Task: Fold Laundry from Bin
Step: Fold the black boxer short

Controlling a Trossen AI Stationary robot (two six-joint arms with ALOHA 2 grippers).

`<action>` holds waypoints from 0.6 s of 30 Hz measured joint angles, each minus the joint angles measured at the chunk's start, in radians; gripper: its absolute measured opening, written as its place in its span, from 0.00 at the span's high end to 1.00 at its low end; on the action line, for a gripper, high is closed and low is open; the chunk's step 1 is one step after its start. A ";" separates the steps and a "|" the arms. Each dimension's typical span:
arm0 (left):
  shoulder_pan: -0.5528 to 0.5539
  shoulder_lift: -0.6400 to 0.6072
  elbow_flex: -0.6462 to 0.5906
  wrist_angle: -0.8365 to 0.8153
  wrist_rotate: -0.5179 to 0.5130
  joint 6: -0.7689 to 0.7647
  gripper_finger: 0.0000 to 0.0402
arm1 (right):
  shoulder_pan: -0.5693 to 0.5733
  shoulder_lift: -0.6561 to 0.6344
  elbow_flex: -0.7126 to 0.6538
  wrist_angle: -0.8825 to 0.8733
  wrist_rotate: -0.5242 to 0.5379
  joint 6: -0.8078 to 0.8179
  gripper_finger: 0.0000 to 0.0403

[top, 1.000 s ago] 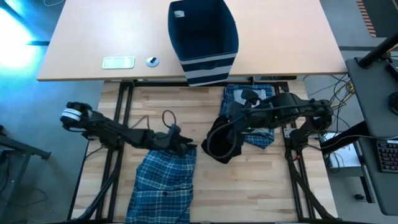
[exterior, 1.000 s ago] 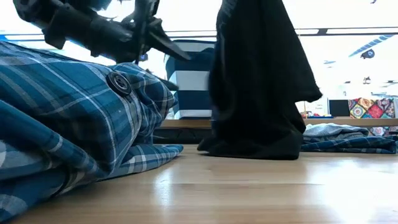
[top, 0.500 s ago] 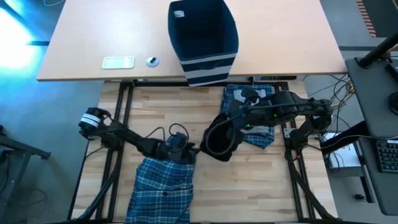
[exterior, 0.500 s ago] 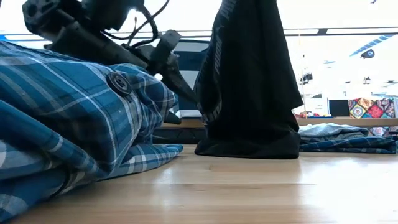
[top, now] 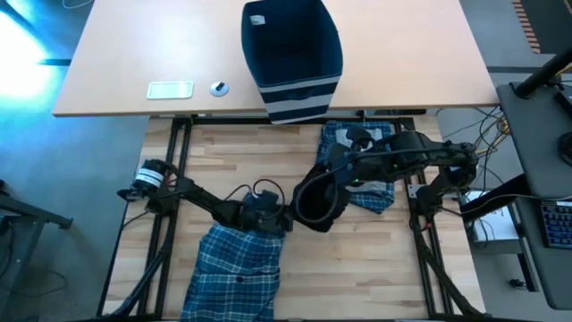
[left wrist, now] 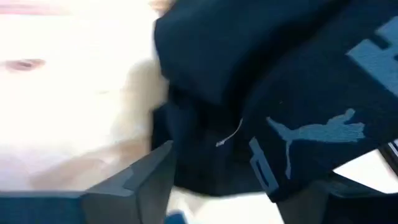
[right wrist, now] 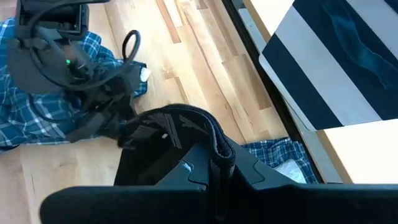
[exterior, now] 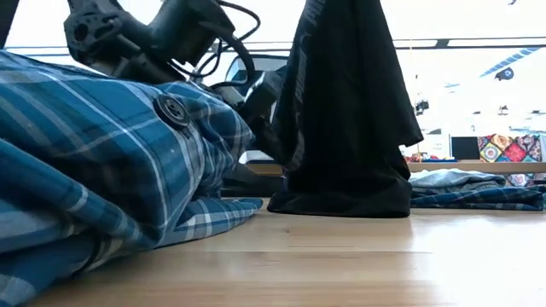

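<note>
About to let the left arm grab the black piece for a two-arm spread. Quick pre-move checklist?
1. Right claw shut on the black garment, holding it up off the table: ok.
2. Garment's lower edge touching the wooden table, low view: ok.
3. Left claw at the garment's left edge, by the hem: ok.
4. Left claw fingers around the cloth: cannot tell; the cloth sits just ahead of them, but a grip isn't visible.
5. Plaid garment lies right under the left claw and could get pinched along with the black one: not ok.
6. Bin on the far table, clear of both arms: ok.
</note>
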 joint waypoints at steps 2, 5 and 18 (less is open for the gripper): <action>0.014 0.007 0.001 -0.006 -0.001 -0.014 0.54 | 0.000 0.000 0.000 0.002 0.000 -0.003 0.97; 0.047 0.006 0.002 -0.017 0.030 -0.005 0.75 | 0.000 0.000 0.000 0.004 0.000 -0.027 0.97; 0.240 -0.620 0.122 -0.841 0.059 0.395 1.00 | -0.082 -0.001 0.007 0.025 0.110 -0.234 0.97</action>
